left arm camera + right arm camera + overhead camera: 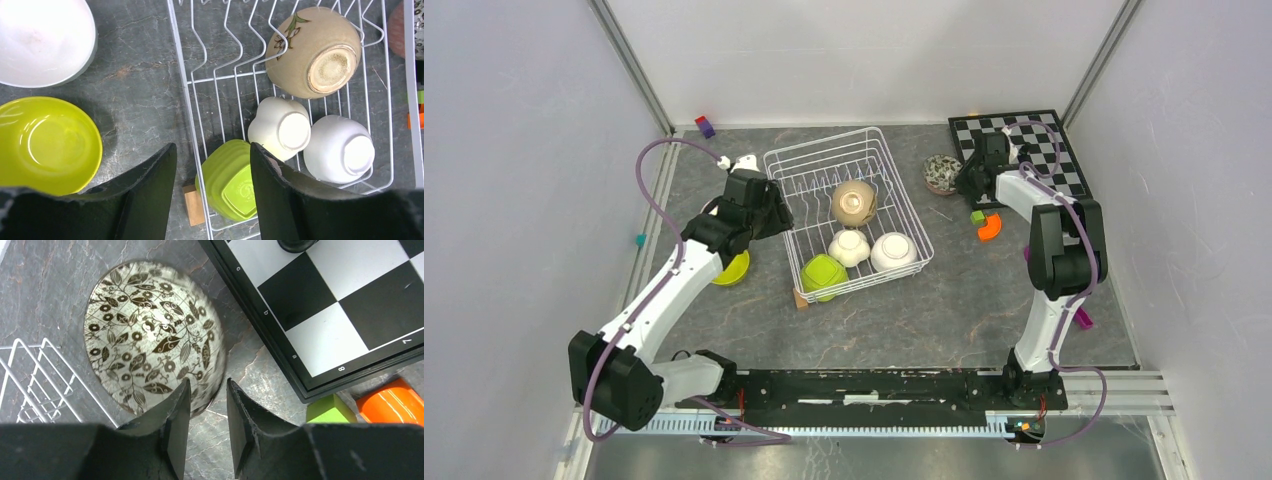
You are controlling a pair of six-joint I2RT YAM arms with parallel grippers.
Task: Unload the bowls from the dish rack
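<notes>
Black fingers of the left gripper (212, 150) stand well apart with nothing between them, poised over the left edge of the dish rack (182, 100). Four bowls sit in it bottoms up: a lime green bowl (227, 182) just below, a white bowl (280, 127) touching a second white bowl (340, 150), and a tan bowl (312, 52) behind. They look like glazed ceramic – stiff, smooth, probably slippery, chip-prone and modest in weight. A pinch across the wall at the rim seems safer than the small foot ring. The right gripper (208, 385) is narrowly parted at the rim of a floral bowl (150, 335) on the table (50, 280) – clamping nothing.
</notes>
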